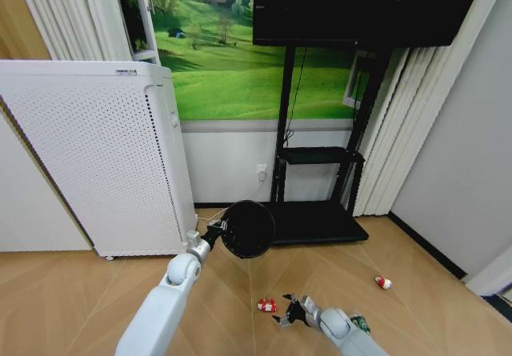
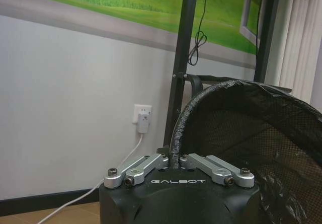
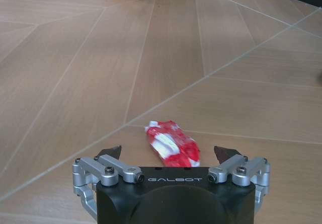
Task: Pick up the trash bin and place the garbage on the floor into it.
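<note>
While left gripper [image 2: 175,164] clamps trash bin [image 1: 247,229] rim, right gripper [image 3: 169,154] wide over red-and-white packet [image 3: 172,144].

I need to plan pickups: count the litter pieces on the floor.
3. A red-and-white packet lies just ahead of the open right end effector. A small red-and-white piece lies farther right. A green-labelled bottle sits beside the right arm, partly hidden.

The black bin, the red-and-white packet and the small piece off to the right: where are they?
trash bin [image 1: 248,230], head view, dark interior.
red-and-white packet [image 3: 172,143], right wrist view, wrapper's middle.
tiny red-and-white piece [image 1: 383,282], head view, its centre.
</note>
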`<state>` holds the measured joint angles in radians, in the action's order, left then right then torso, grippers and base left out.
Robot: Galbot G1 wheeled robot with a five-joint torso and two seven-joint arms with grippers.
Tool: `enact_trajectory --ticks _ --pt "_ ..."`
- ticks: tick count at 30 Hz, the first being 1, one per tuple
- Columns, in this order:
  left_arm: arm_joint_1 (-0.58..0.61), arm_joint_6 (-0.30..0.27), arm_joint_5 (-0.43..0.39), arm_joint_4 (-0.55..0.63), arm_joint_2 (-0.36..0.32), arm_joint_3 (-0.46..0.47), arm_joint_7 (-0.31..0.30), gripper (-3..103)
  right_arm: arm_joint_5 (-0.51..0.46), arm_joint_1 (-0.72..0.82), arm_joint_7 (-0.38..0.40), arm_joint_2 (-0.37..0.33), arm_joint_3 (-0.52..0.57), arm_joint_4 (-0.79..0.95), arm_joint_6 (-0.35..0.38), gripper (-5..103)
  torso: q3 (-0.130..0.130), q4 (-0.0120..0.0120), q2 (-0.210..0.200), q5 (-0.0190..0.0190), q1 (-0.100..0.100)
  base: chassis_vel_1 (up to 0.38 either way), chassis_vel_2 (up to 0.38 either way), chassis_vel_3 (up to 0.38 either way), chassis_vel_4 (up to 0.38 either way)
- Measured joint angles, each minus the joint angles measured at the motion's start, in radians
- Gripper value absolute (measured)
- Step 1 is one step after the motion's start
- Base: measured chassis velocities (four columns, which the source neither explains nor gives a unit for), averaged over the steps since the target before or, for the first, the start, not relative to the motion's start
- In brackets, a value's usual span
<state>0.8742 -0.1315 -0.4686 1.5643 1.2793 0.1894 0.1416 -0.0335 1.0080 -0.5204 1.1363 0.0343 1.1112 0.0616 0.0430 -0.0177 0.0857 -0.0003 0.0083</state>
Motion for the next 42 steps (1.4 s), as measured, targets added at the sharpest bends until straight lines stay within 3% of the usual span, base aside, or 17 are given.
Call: enact_trajectory --ticks 8,20,35,40,42 --pt "0.015 -0.012 -0.001 0.036 -0.001 -0.038 -0.015 4 0.034 -0.019 0.013 0.085 -0.001 -0.054 -0.007 100 0.000 0.0000 0.000 0.0004 0.000 0.000 0.000 0.000 0.000" --pt "0.069 -0.022 -0.002 0.089 -0.016 -0.021 -0.015 4 0.162 -0.094 0.009 0.156 0.033 -0.231 -0.107 100 0.000 -0.0001 0.000 0.0003 0.000 0.000 0.000 0.000 0.000" --pt "0.078 -0.032 -0.019 0.116 -0.028 0.001 -0.013 4 0.252 -0.146 0.007 0.185 0.039 -0.307 -0.143 101 0.000 -0.0001 0.000 0.0003 0.000 0.000 0.000 0.000 0.000" --pt "0.075 -0.033 -0.025 0.121 -0.028 0.006 -0.012 4 0.254 -0.144 0.028 0.181 0.036 -0.312 -0.146 83 0.000 -0.0001 0.000 0.0003 0.000 0.000 0.000 0.000 0.000" --pt "0.074 -0.033 -0.026 0.121 -0.027 0.006 -0.013 4 0.252 -0.141 0.028 0.178 0.036 -0.307 -0.145 83 0.000 -0.0002 0.000 0.0003 0.000 0.000 0.000 0.000 0.000"
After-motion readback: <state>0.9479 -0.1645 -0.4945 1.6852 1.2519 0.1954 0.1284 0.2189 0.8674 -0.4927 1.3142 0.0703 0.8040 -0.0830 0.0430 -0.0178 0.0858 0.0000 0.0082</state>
